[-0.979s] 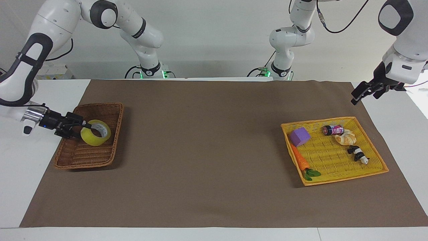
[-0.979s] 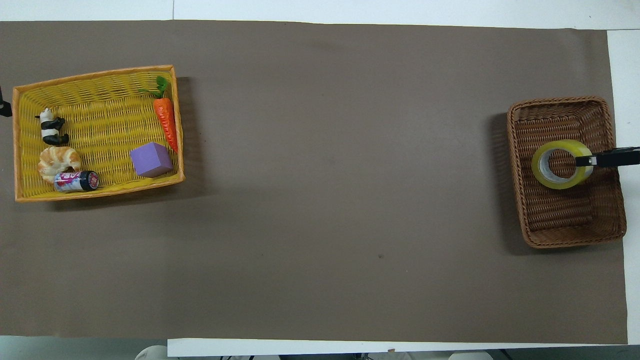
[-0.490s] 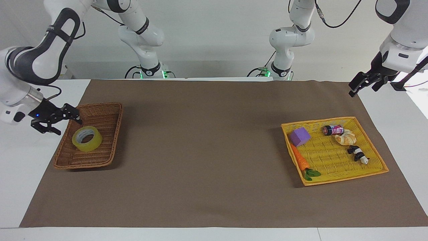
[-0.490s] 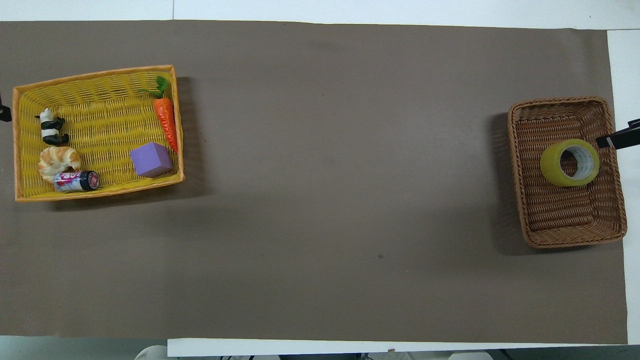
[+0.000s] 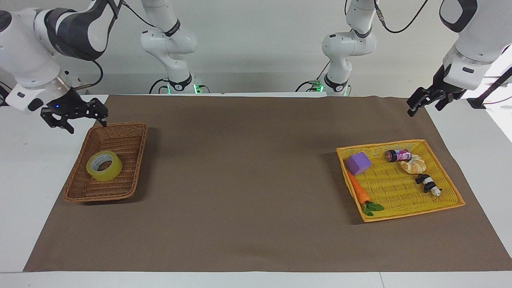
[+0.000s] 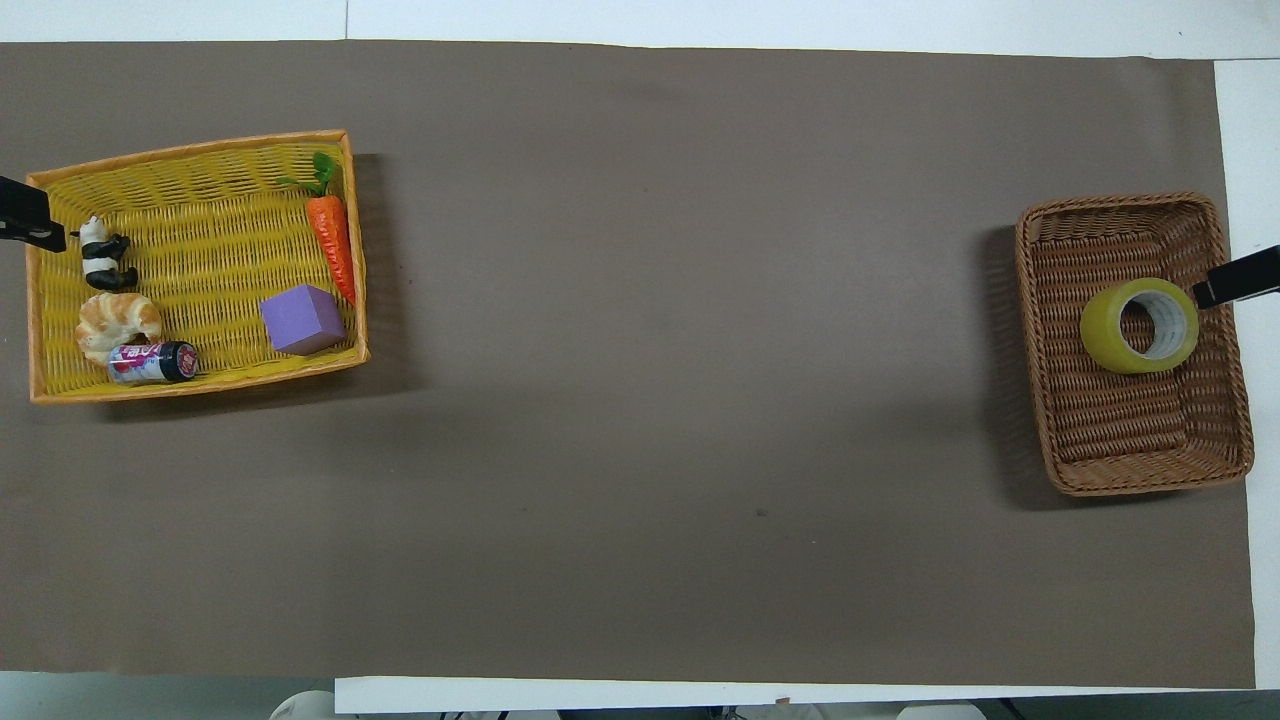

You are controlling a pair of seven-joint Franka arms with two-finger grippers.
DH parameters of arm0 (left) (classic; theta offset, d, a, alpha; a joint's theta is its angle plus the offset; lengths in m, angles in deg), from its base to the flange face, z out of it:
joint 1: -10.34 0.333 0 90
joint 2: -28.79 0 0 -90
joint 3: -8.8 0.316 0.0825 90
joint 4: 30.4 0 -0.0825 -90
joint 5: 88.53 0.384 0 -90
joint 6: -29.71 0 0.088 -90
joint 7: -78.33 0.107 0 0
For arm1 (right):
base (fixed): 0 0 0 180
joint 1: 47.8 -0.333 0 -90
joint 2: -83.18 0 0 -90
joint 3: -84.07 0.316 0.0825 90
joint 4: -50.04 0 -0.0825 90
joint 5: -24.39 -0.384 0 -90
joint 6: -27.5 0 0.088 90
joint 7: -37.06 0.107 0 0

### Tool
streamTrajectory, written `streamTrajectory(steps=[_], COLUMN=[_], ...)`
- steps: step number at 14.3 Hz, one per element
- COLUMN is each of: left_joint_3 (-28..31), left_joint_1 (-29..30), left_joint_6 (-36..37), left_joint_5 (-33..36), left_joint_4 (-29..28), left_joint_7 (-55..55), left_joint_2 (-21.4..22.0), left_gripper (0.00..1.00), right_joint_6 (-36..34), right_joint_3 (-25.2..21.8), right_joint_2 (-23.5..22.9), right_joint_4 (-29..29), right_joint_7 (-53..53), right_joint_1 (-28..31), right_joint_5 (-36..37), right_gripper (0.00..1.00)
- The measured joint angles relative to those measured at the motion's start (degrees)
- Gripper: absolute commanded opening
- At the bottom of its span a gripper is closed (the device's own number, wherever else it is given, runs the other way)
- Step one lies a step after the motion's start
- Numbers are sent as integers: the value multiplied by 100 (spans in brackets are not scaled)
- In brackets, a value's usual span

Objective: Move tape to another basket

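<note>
Lying in basket [image 5: 120, 136]: tape [image 5: 104, 165], right gripper [image 5: 78, 120] apart.

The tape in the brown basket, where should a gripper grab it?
The tape lies nearly flat in the basket, core hole facing up. Probably best from above: one finger inside the hole, one outside, pinching the ring wall, since the sloping sides block a sideways approach.

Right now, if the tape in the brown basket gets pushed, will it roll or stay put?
The tape lies nearly flat on the basket floor, so it would probably slide, not roll. The woven floor likely adds drag. Its hollow core suggests it is fairly light.
</note>
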Motion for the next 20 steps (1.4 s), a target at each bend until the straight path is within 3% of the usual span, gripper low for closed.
streamTrajectory(steps=[2, 4, 20], left_joint_3=[13, 44, 79], left_joint_1=[0, 2, 10], left_joint_6=[-35, -32, -32], left_joint_5=[0, 0, 0], left_joint_4=[-9, -33, -89], left_joint_7=[0, 0, 0], left_joint_2=[0, 1, 2], left_gripper=[100, 100, 100], right_joint_6=[-734, -1035, -683], right_joint_3=[2, 1, 40], right_joint_2=[109, 277, 333], right_joint_4=[324, 342, -26], right_joint_7=[201, 207, 207], right_joint_1=[8, 75, 222], right_joint_5=[0, 1, 76], right_gripper=[100, 100, 100])
